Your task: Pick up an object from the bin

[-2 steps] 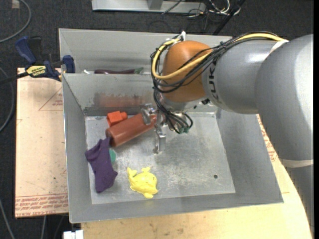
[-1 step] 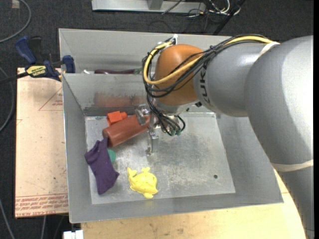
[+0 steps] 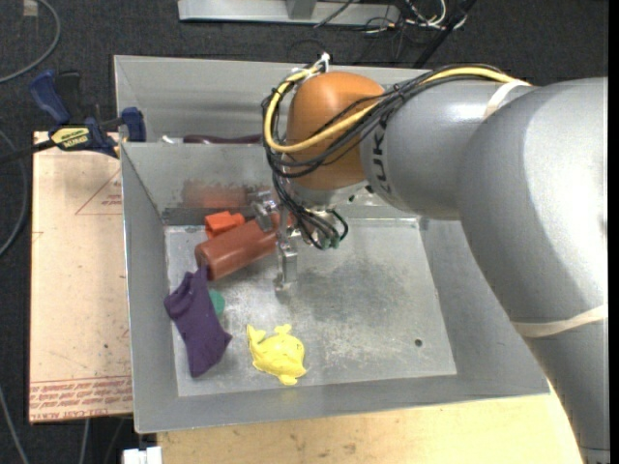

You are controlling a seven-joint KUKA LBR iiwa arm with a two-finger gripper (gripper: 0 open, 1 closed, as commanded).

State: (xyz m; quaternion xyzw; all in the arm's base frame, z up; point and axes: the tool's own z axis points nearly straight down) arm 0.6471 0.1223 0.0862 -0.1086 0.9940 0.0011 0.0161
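Nothing's out of the bin [image 3: 387,336] yet, far as I can see. My gripper [image 3: 283,271] is down low, left of the middle, right beside the right end of a reddish-brown block [image 3: 232,249]. I can't tell if it's open or clamped. A small orange block [image 3: 223,223] sits just beyond, with a purple cloth [image 3: 196,325] and a yellow toy [image 3: 278,353] nearer. I'd say the grab and lift are both left.
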